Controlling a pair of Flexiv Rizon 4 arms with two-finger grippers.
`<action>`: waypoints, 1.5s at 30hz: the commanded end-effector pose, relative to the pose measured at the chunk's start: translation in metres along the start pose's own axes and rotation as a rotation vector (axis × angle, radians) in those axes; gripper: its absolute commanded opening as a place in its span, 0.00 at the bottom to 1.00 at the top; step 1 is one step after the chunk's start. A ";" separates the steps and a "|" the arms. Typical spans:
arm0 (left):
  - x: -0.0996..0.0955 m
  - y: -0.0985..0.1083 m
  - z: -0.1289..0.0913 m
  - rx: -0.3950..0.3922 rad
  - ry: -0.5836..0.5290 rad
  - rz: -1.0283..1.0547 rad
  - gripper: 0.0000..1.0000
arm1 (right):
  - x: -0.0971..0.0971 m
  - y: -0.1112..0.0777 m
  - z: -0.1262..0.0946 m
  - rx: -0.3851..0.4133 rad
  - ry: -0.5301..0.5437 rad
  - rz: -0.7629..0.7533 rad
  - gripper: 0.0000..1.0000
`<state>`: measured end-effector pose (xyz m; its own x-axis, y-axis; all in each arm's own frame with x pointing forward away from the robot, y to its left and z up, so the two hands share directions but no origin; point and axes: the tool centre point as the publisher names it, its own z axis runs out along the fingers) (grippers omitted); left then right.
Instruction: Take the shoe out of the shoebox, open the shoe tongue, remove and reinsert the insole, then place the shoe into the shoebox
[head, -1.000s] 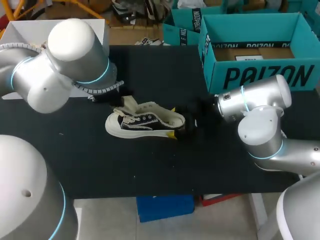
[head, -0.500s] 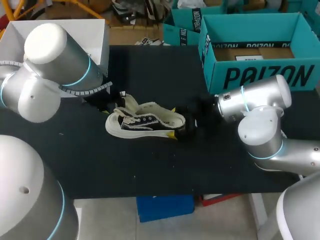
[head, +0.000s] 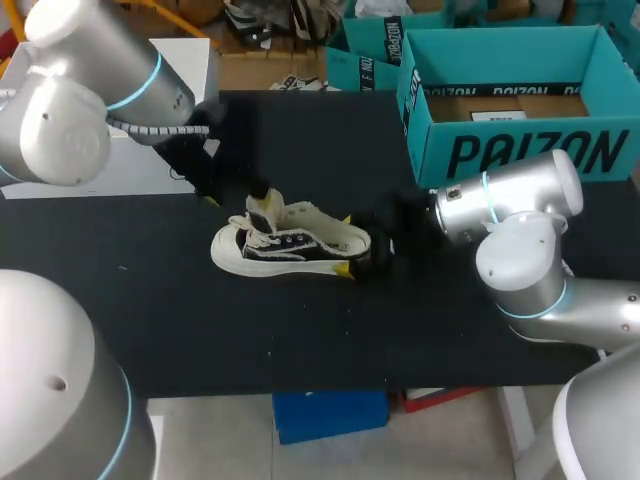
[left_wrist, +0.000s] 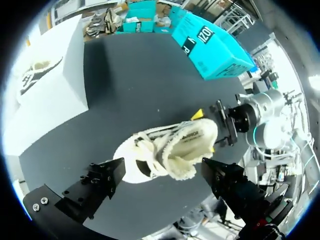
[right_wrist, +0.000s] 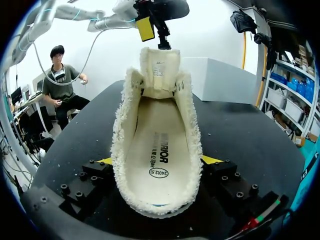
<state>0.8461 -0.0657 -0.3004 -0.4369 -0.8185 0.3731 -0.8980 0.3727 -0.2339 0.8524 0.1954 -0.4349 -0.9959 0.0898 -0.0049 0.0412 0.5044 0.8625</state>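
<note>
Cream fleece-lined sneaker with black canvas sides (head: 290, 245) sitting on its sole mid black table (head: 300, 330), heel gripped from both sides by right gripper (right_wrist: 159, 160). Left gripper (left_wrist: 164, 166) above raised tongue, fingers spread wide, grasping nothing. Teal cardboard shoebox (head: 520, 150) well apart, at far right of table.

Fleecy-lined shoe (right_wrist: 157, 150), matt table (head: 300, 335)
</note>
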 end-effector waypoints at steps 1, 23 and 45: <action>0.009 -0.005 -0.013 -0.163 0.026 0.275 1.00 | 0.000 0.000 0.002 0.003 -0.002 0.001 0.00; 0.041 -0.021 -0.010 -0.688 0.234 1.064 0.30 | 0.000 0.000 0.002 0.003 -0.002 0.001 0.00; 0.041 -0.021 -0.010 -0.688 0.234 1.064 0.00 | 0.000 0.000 0.002 0.003 -0.002 0.001 0.00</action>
<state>0.8429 -0.0999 -0.2715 -0.8894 0.0885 0.4484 0.0545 0.9946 -0.0883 0.8524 0.1954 -0.4349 -0.9959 0.0898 -0.0049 0.0412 0.5044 0.8625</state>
